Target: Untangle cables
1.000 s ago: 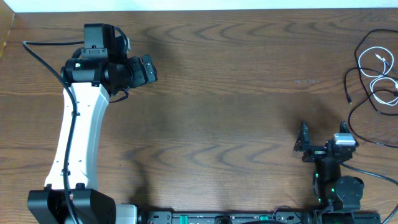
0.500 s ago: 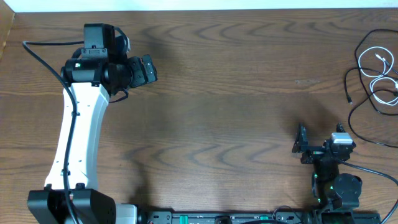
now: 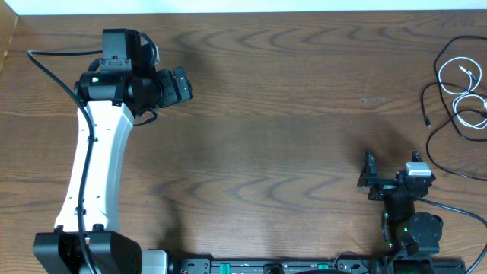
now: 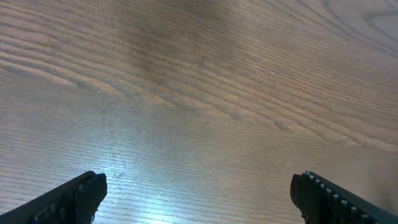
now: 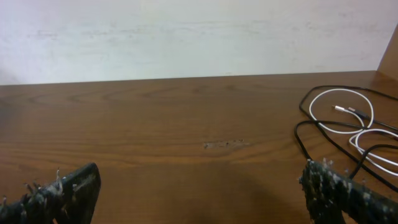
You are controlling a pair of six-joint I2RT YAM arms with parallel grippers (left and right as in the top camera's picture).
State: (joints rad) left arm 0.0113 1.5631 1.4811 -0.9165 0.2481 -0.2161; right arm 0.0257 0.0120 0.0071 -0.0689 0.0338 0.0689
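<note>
The white cable (image 3: pixel 465 69) and the black cable (image 3: pixel 424 103) lie looped over each other at the far right edge of the wooden table (image 3: pixel 289 114). In the right wrist view the white cable (image 5: pixel 347 110) and the black cable (image 5: pixel 299 134) lie ahead to the right. My right gripper (image 3: pixel 393 161) is open and empty near the front right, well short of the cables; its jaws stand wide apart in its wrist view (image 5: pixel 199 199). My left gripper (image 3: pixel 183 84) is open and empty at the far left, over bare wood (image 4: pixel 199 205).
A thicker black cord (image 3: pixel 46 68) runs from the left arm (image 3: pixel 95 167). Another cord (image 3: pixel 456 213) leaves the right arm's wrist. A pale wall (image 5: pixel 186 37) stands behind the table's far edge. A scuff mark (image 5: pixel 227 144) lies right of mid-table, toward the back.
My right gripper has drawn back slightly toward the front edge since a second ago, then held still. The left arm and the cables have not moved.
</note>
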